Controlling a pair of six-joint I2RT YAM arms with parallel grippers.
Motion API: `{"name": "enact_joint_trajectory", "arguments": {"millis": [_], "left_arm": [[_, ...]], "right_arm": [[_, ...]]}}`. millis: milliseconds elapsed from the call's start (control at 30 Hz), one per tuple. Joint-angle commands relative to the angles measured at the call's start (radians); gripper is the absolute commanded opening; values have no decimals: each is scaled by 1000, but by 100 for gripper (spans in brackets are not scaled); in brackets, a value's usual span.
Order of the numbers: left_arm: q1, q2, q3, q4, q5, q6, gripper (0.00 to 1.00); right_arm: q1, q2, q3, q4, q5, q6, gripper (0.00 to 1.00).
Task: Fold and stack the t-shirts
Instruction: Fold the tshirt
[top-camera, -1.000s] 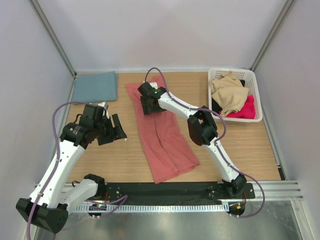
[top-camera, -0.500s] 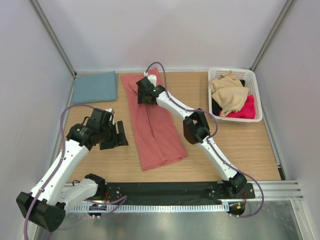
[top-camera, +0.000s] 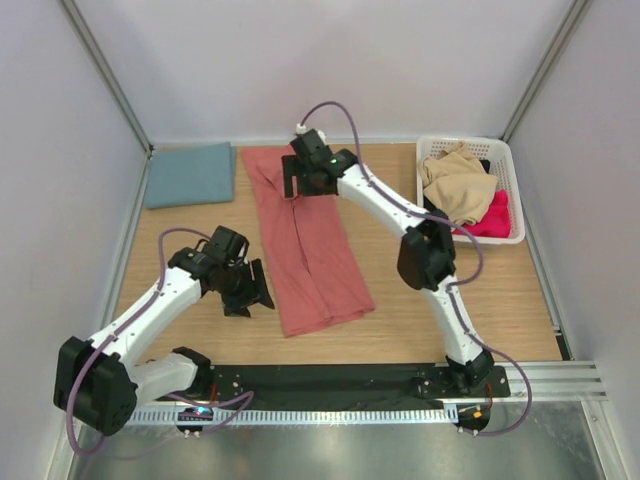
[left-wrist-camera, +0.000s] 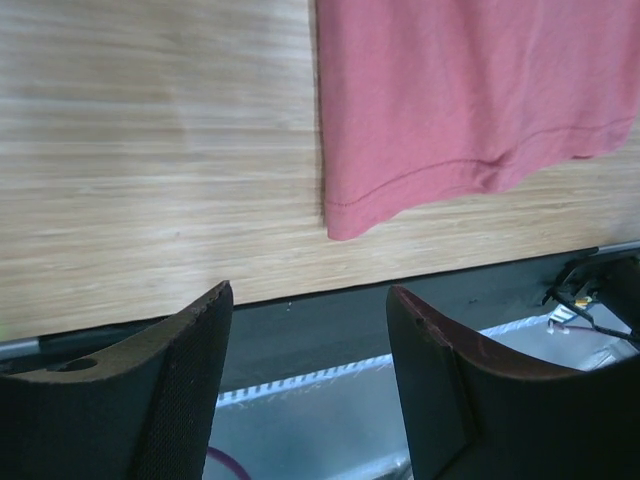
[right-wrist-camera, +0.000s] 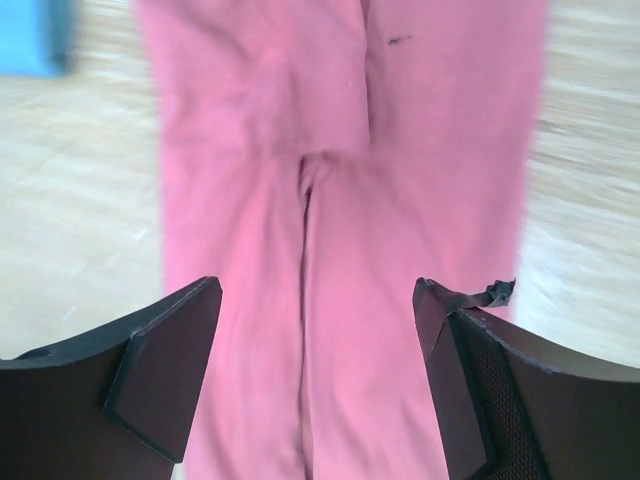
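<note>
Pale walls enclose a wooden table. The right gripper hides part of the salmon-red t-shirt's far end. The left gripper hangs spread and empty beside the shirt's near hem. The right one gapes above the cloth, holding nothing. The teal-blue t-shirt lies folded at far left, and a basket of clothes stands at far right.

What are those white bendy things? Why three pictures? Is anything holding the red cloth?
Those are two robot arms at the table's near edge. The big picture comes from a camera above. The other two come from small cameras on each wrist; the dark shapes at the bottom are that arm's own fingers. On the table lie a long red shirt, a folded blue shirt in the far left corner, and a white basket of clothes. The left hand is beside the red shirt's near end; the right hand is over its far end. Both are open and hold nothing.
</note>
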Motion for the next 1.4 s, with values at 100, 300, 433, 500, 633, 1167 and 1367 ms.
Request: {"name": "enact_joint_trajectory", "arguments": {"millis": [100, 300, 433, 500, 633, 1167, 1367], "left_arm": [[-80, 63, -76, 120, 69, -164, 61], [-117, 60, -182, 264, 112, -290, 58], [-137, 57, -240, 326, 126, -355, 58], [-143, 58, -262, 358, 132, -380, 58], [-155, 81, -269, 390, 103, -410, 57], [-216, 189, -299, 407, 13, -481, 52], [-218, 189, -289, 387, -36, -484, 52]], "right_arm": [[-21, -464, -433, -83, -110, -112, 85], [-108, -845, -1060, 76, -289, -106, 83], [-194, -1010, -1289, 126, -397, -86, 80], [-229, -1049, -1375, 142, -443, -81, 80], [-277, -1080, -1461, 161, -501, -63, 76], [-301, -972, -1559, 250, -627, -40, 67], [-301, -916, -1589, 296, -644, -12, 59]]}}
